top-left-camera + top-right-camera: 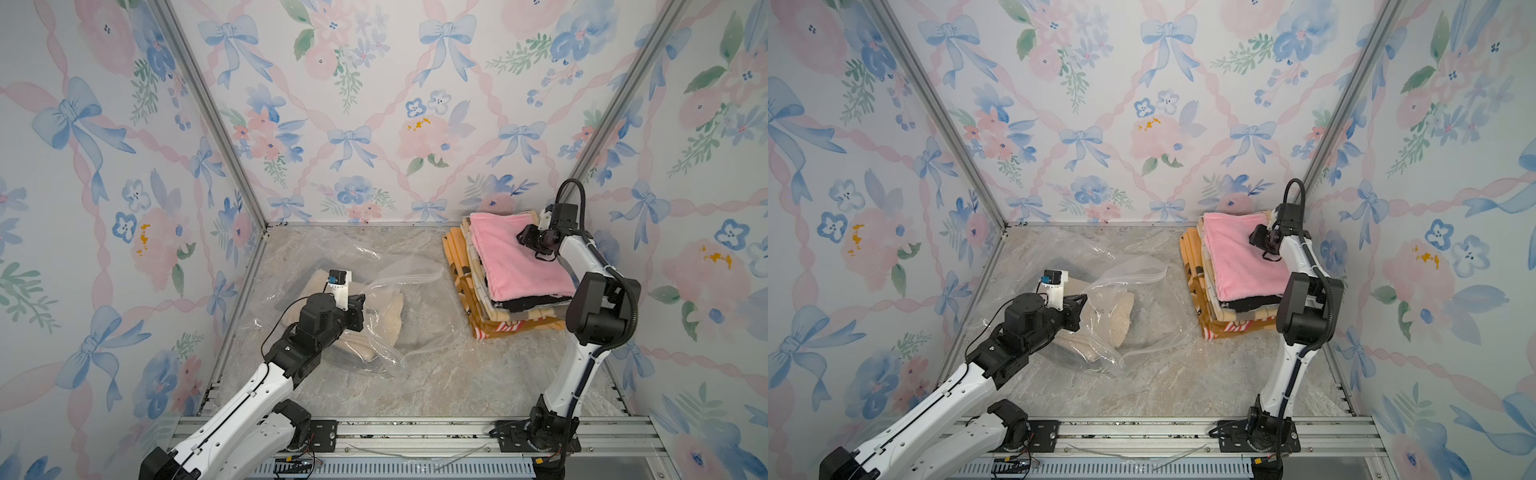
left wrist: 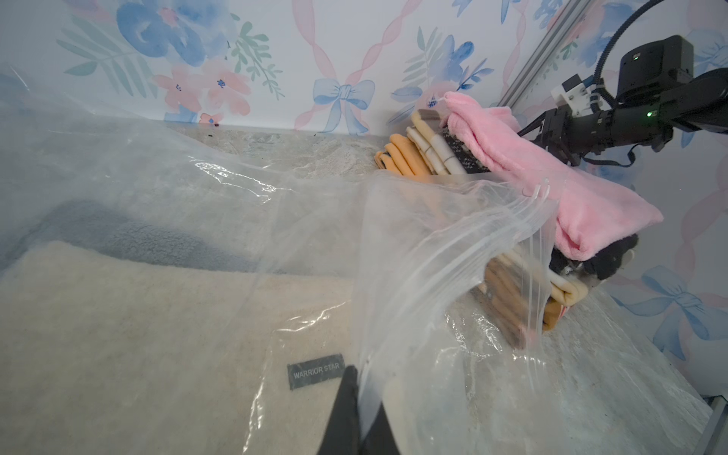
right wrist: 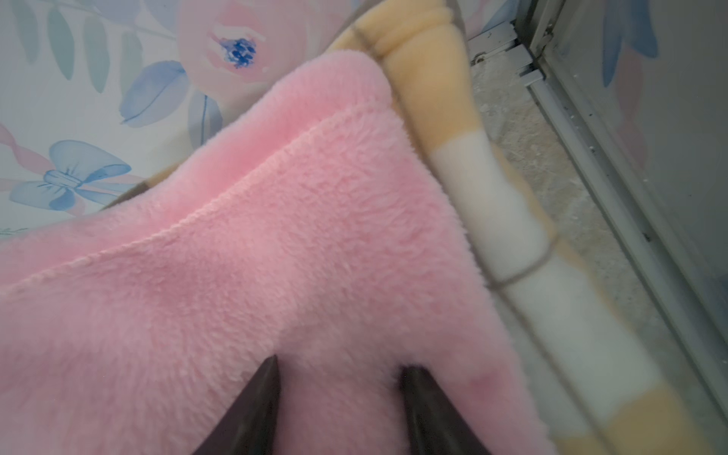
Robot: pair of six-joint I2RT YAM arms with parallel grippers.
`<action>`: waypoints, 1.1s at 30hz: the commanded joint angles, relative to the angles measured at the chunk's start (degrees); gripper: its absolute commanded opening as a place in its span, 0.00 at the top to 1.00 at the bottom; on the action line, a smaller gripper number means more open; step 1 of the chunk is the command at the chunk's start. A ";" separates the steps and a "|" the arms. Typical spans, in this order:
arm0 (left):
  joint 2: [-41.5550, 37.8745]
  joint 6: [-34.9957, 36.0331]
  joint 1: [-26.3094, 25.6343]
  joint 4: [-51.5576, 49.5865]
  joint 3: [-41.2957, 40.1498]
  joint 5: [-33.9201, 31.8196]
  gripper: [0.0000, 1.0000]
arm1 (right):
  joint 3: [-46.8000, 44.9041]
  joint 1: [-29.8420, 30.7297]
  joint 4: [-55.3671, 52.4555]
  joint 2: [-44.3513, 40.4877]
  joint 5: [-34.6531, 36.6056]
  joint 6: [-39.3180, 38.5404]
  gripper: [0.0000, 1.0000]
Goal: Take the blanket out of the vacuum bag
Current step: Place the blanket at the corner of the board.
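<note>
Top views first. In both, the vacuum bag [image 1: 415,336] sprawls left of centre on the worktop [image 1: 457,382], with the beige blanket [image 1: 392,320] lying inside it. My left jaws are down at its mouth, lifting a flap so the opening gapes, I reckon. Right of centre, my right jaws move over the pink blanket [image 1: 1237,270] that tops the folded stack [image 1: 1225,324], well apart from the bag.

Left wrist view now: jaws together, clamped on the bag's clear film, and the zip-seal edge [image 2: 532,220] is raised. The blanket's grey label [image 2: 315,376] is just beside my fingertips [image 2: 344,409].

Right wrist view: jaws apart, tips sunk in pink fleece, gripping nothing. It is on the move, clear of the work, and the beige blanket isn't out yet.
</note>
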 commanded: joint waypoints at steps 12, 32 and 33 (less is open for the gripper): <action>-0.15 -1.12 0.05 0.40 -0.27 1.37 1.00 | -10.80 0.16 -6.46 -24.96 7.58 -1.15 0.44; 3.22 1.04 -0.05 2.95 0.27 3.51 1.00 | -47.04 -10.11 -4.10 -42.55 -1.82 4.29 0.48; 3.32 1.06 -0.05 2.96 0.26 3.57 1.00 | -46.49 -9.78 -5.29 -43.96 -1.32 4.57 0.48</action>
